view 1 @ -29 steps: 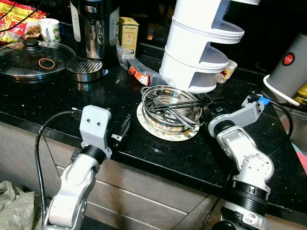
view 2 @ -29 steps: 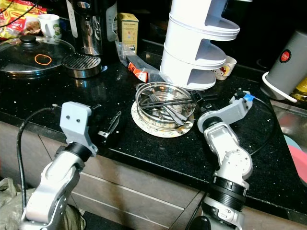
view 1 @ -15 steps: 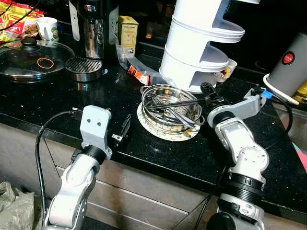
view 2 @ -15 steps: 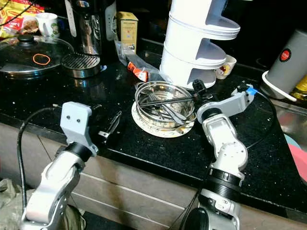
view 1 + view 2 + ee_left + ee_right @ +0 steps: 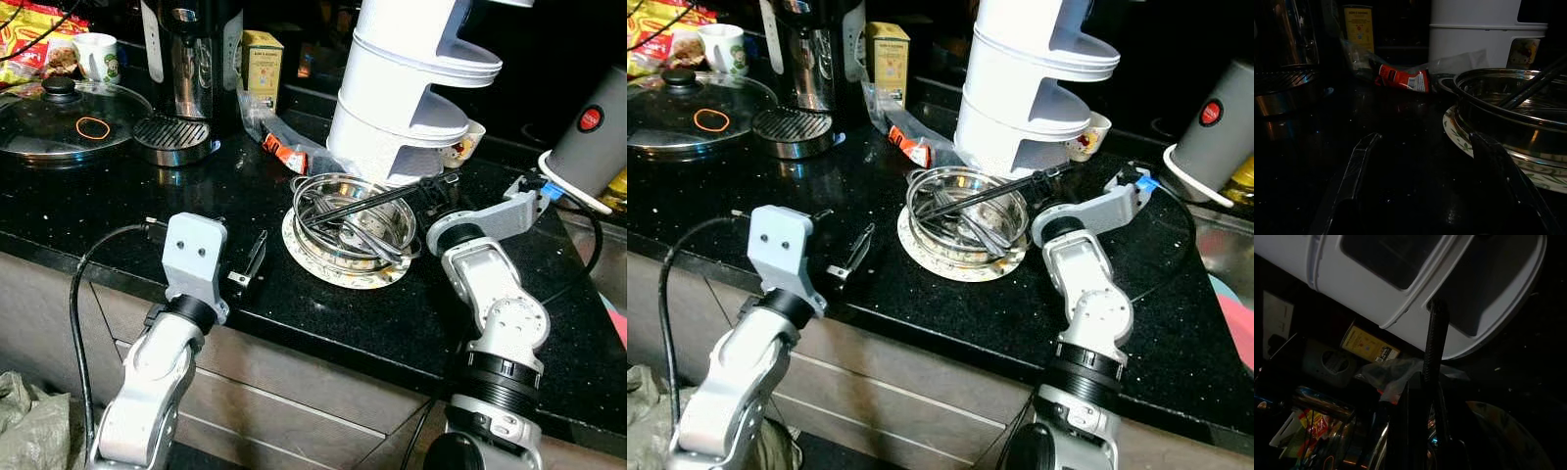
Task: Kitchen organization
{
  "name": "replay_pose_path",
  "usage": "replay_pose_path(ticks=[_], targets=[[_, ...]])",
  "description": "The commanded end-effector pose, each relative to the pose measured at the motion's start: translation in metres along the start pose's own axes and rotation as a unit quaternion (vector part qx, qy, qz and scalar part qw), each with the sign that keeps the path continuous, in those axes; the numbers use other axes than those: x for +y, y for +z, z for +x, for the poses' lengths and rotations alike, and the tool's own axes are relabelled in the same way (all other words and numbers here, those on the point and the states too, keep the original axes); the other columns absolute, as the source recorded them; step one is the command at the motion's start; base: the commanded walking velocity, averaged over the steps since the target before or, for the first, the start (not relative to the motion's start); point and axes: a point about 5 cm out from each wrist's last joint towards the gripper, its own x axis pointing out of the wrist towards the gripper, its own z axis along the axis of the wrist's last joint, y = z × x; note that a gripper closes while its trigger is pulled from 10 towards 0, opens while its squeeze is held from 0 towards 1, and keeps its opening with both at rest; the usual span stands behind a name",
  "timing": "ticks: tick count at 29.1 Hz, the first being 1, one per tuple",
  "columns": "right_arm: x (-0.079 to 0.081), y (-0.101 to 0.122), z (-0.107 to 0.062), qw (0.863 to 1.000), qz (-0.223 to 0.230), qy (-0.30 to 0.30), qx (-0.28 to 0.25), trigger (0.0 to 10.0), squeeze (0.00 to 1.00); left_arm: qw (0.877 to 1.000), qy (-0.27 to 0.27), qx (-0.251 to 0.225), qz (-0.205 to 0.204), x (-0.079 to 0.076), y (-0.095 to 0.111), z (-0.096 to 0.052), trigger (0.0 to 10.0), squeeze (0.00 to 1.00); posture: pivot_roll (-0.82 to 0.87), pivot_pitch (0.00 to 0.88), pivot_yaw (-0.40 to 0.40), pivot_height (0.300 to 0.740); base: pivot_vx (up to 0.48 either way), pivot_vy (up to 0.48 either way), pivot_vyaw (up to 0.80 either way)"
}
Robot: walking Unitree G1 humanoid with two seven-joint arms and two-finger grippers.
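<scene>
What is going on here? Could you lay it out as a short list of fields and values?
Place: black kitchen counter
Middle: steel bowl of cutlery, standing on a patterned plate
Right gripper: shut on a long black utensil, one end lifted, the other in the bowl
Left gripper: open, low over the counter left of the plate, holding nothing
Behind the bowl: white tiered rack
Far left: glass lid, coffee machine

Shiny steel bowl (image 5: 345,201), glossy speckled black stone counter (image 5: 118,211), smooth white plastic rack (image 5: 411,88).
</scene>
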Motion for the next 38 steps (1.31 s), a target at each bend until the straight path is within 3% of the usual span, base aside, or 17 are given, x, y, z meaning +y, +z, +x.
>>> replay_pose_path(ticks=[1, 9, 11, 12, 14, 17, 22, 25, 26, 27, 28, 32, 34, 35, 36, 38], targets=[[-0.007, 0.002, 0.0, 1.0, -0.007, -0.015, -0.002, 0.0, 0.0, 1.0, -0.008, 0.005, -0.002, -0.005, -0.001, -0.001, 10.0, 0.0, 0.17, 0.01, -0.172, 0.74, 0.0, 0.0, 0.0], [0.008, 0.008, -0.002, 0.999, 0.001, 0.036, -0.021, 0.0, 0.0, 1.0, -0.008, 0.005, -0.002, -0.004, 0.0, -0.001, 10.0, 0.0, 0.16, 0.01, -0.171, 0.74, 0.0, 0.0, 0.0], [0.023, 0.017, -0.004, 0.995, 0.018, 0.082, -0.046, 0.0, 0.0, 1.0, -0.008, 0.003, -0.002, -0.004, 0.0, -0.001, 10.0, 0.0, 0.16, 0.006, -0.171, 0.74, 0.0, 0.0, 0.0], [0.023, 0.017, -0.004, 0.995, 0.018, 0.082, -0.046, 0.0, 0.0, 1.0, -0.008, 0.003, -0.002, -0.004, 0.0, -0.001, 10.0, 0.0, 0.16, 0.006, -0.171, 0.74, 0.0, 0.0, 0.0], [0.038, 0.032, -0.007, 0.986, 0.066, 0.132, -0.081, 0.0, 0.0, 1.0, -0.01, 0.001, -0.002, -0.005, 0.001, 0.001, 10.0, 0.0, 0.16, 0.0, -0.171, 0.74, 0.0, 0.0, 0.0], [0.043, 0.04, -0.008, 0.98, 0.085, 0.151, -0.098, 0.0, 0.0, 1.0, -0.012, 0.0, -0.003, -0.007, 0.001, 0.001, 10.0, 0.0, 0.16, 0.0, -0.171, 0.74, 0.0, 0.0, 0.0], [0.045, 0.047, -0.01, 0.98, 0.059, 0.151, -0.114, 0.0, 0.0, 1.0, -0.014, -0.001, -0.005, -0.008, 0.002, 0.002, 10.0, 0.0, 0.16, 0.0, -0.17, 0.74, 0.0, 0.0, 0.0], [0.043, 0.056, -0.012, 0.98, 0.015, 0.143, -0.134, 0.0, 0.0, 1.0, -0.016, 0.002, -0.009, -0.009, 0.001, 0.002, 10.0, 0.0, 0.16, 0.0, -0.168, 0.74, 0.0, 0.0, 0.0], [0.042, 0.061, -0.013, 0.979, 0.004, 0.14, -0.146, 2.0, 0.0, 1.0, -0.018, 0.002, -0.01, -0.009, 0.001, 0.001, 10.0, 0.0, 0.16, 0.0, -0.167, 0.74, 0.0, 0.0, 0.0], [0.041, 0.065, -0.014, 0.978, -0.002, 0.138, -0.154, 2.0, 0.0, 1.0, -0.019, 0.003, -0.011, -0.009, 0.001, 0.001, 10.0, 0.0, 0.16, 0.0, -0.167, 0.74, 0.0, 0.0, 0.0], [0.041, 0.07, -0.016, 0.975, 0.006, 0.146, -0.166, 10.0, 0.0, 1.0, -0.022, 0.003, -0.014, -0.01, 0.001, 0.001, 10.0, 0.0, 0.16, 0.0, -0.167, 0.74, 0.0, 0.0, 0.0], [0.045, 0.084, -0.023, 0.966, -0.002, 0.179, -0.187, 10.0, 0.0, 0.997, -0.069, 0.0, -0.045, -0.022, 0.002, -0.002, 10.0, 0.0, 0.16, 0.0, -0.166, 0.74, 0.0, 0.0, 0.0], [0.049, 0.085, -0.024, 0.964, -0.005, 0.189, -0.187, 10.0, 0.0, 0.988, -0.142, -0.011, -0.066, -0.038, 0.008, -0.006, 10.0, 0.0, 0.16, 0.0, -0.166, 0.74, 0.0, 0.0, 0.0], [0.049, 0.085, -0.024, 0.964, -0.005, 0.189, -0.187, 10.0, 0.0, 0.988, -0.142, -0.011, -0.066, -0.038, 0.008, -0.006, 10.0, 0.0, 0.16, 0.0, -0.166, 0.74, 0.0, 0.0, 0.0], [0.05, 0.085, -0.024, 0.963, -0.005, 0.193, -0.186, 10.0, 0.0, 0.977, -0.195, -0.017, -0.079, -0.05, 0.013, -0.01, 10.0, 0.0, 0.16, 0.0, -0.166, 0.74, 0.0, 0.0, 0.0], [0.05, 0.083, -0.024, 0.964, -0.005, 0.194, -0.184, 10.0, 0.0, 0.975, -0.208, -0.019, -0.079, -0.054, 0.015, -0.011, 10.0, 0.0, 0.16, 0.0, -0.166, 0.74, 0.0, 0.0, 0.0]])
